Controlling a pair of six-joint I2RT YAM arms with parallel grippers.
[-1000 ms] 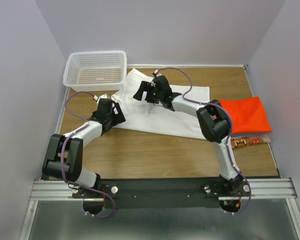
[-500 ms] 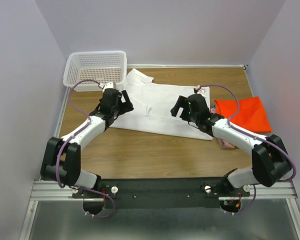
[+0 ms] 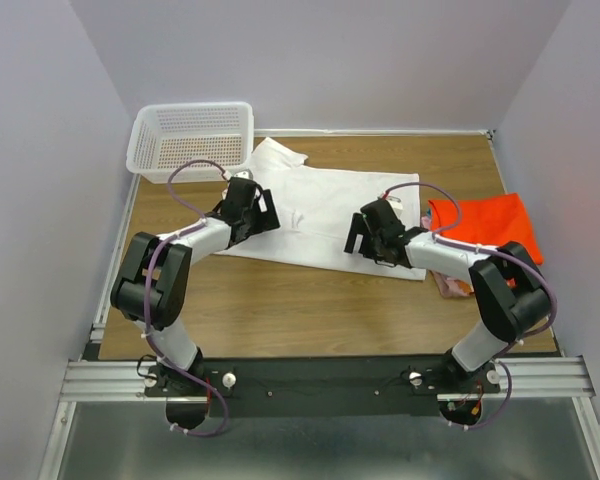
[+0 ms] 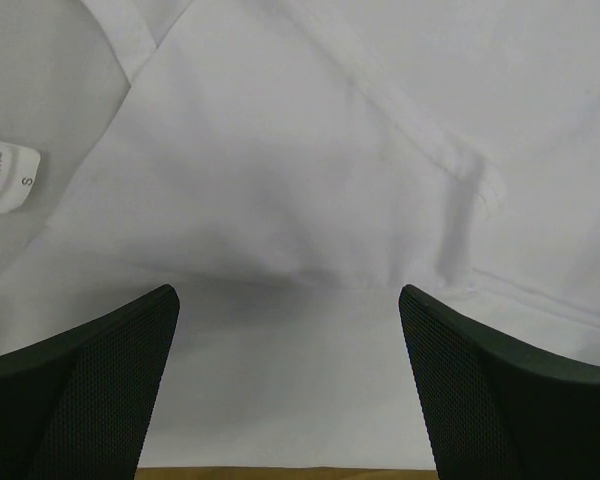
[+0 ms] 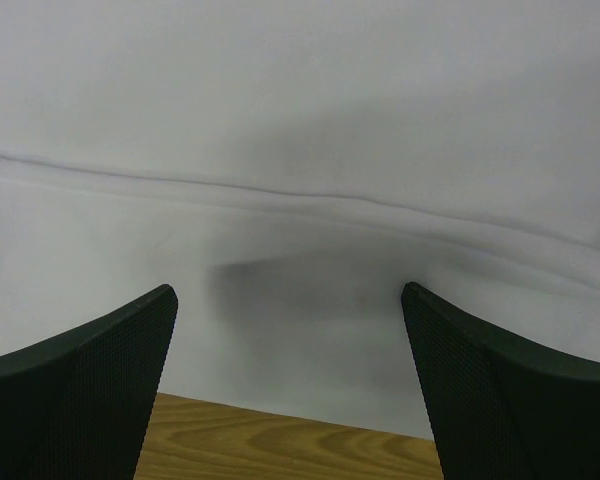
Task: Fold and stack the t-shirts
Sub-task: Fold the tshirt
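Flat-spread white t-shirt (image 3: 325, 200), lightly creased, neck tag showing. My left gripper (image 4: 287, 300) and right gripper (image 5: 288, 300): jaws wide apart, empty, cloth beneath both.

The top camera sits high on the near side of the white t-shirt (image 3: 320, 215), looking down and forward over the whole counter (image 3: 280, 310). The left wrist camera looks closely past the left hand (image 4: 285, 290) at the shirt's near left part; the right wrist camera, past the right hand (image 5: 288, 290), at its near right hem. All three share the shirt.
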